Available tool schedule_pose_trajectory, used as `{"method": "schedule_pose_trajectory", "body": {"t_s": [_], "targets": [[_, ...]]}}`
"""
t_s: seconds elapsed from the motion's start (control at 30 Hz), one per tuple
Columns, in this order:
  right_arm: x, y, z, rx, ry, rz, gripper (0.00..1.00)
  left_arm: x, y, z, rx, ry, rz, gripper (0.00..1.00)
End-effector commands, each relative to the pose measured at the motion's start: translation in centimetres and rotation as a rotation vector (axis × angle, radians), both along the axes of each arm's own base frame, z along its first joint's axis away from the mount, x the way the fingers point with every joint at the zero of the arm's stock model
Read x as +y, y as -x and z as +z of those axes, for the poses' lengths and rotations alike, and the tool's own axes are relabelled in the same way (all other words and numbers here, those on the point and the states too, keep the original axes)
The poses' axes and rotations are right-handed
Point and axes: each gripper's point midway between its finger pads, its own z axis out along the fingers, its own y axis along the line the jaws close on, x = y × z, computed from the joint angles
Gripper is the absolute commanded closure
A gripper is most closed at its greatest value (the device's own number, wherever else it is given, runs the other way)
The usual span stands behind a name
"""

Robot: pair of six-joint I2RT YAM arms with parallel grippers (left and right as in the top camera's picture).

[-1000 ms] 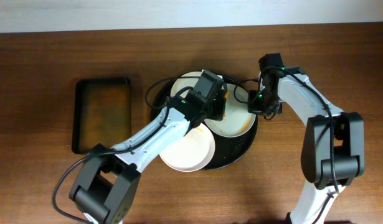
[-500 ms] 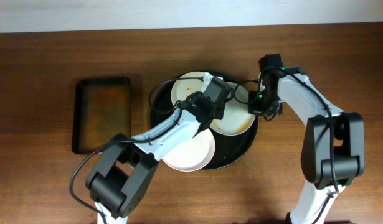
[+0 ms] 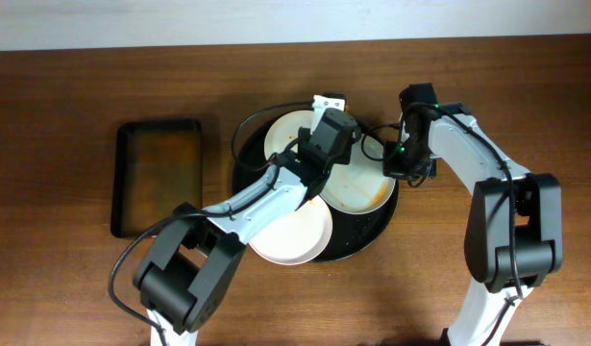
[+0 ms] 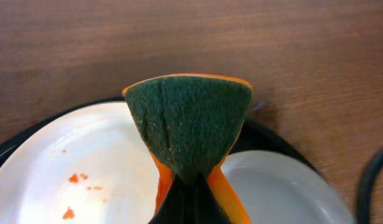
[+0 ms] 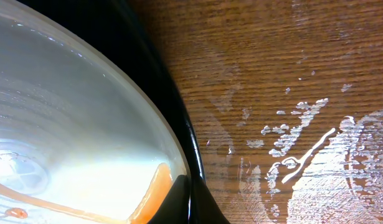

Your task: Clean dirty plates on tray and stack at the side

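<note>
Here, closest to my base, the nearest plate [image 3: 295,240] sits at the front of the tray [image 3: 372,234], covering the rim there, with my left arm passing over its far edge. Just beyond it and to my right lies the right-hand plate [image 3: 367,187], with a wash of orange sauce along its near side.

My right gripper [image 5: 188,202] is down at this plate's outer edge. In the wrist view its dark fingers are drawn together at the plate's rim, clamped on it, right where the plate's orange-stained edge ends. Beside the tray's rim the table [image 3: 64,288] shows pale water streaks [image 5: 303,149].

My left gripper [image 4: 191,199] is raised above the middle-to-far part of the tray and is clenched on a sponge [image 4: 188,124]. The sponge's green scouring face is turned toward the wrist camera, and its orange body shows at the edges. Past the sponge, to my left, is the far plate [image 3: 283,135], white with a few small red specks. All three plates are on the tray and none is stacked on another.

Well apart to my left, a rectangular tray [image 3: 159,178] with a brownish inside lies on the wood.
</note>
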Motion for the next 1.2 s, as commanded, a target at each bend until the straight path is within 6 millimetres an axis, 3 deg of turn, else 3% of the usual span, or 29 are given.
{"method": "schedule_pose_trajectory", "body": {"t_s": [0.0,0.2,0.27,0.4,0.5,0.67,0.77,0.9,0.97,1.07,1.17], "targets": [[-2.0,0.4,-0.8,0.025,0.087,-0.022,0.96,-1.5,1.6,1.0,0.064,0.045,-0.111,1.0],[-2.2,0.5,-0.8,0.027,0.098,-0.022,0.96,-2.4,3.5,-3.5,0.203,0.036,-0.187,0.99],[-2.2,0.6,-0.8,0.031,0.098,-0.022,0.96,-0.9,2.9,-4.4,0.197,-0.03,-0.133,1.0],[-2.2,0.7,-0.8,0.035,0.098,-0.022,0.96,1.5,1.6,-4.3,0.125,-0.203,-0.138,1.0],[-2.2,0.7,-0.8,0.037,0.098,-0.022,0.96,1.8,1.5,-3.9,0.11,-0.234,-0.153,1.0],[-2.2,0.7,-0.8,0.039,0.099,-0.022,0.96,2.1,1.7,-0.6,0.064,-0.234,-0.164,1.0],[-2.2,0.7,-0.8,0.038,0.098,-0.022,0.96,2.7,2.5,0.2,0.084,-0.248,-0.165,1.0],[-2.2,0.8,-0.8,0.039,0.098,-0.022,0.96,2.7,2.4,4.0,0.015,-0.2,-0.159,1.0],[-2.2,0.8,-0.8,0.039,0.099,-0.022,0.96,2.0,2.9,4.9,0.014,-0.161,-0.192,1.0],[-2.2,0.8,-0.8,0.042,0.099,-0.022,0.96,-0.4,5.3,3.5,0.125,-0.062,-0.333,1.0],[-2.2,0.9,-0.8,0.043,0.099,-0.022,0.96,-0.5,5.8,0.9,0.224,-0.006,-0.272,1.0]]}}
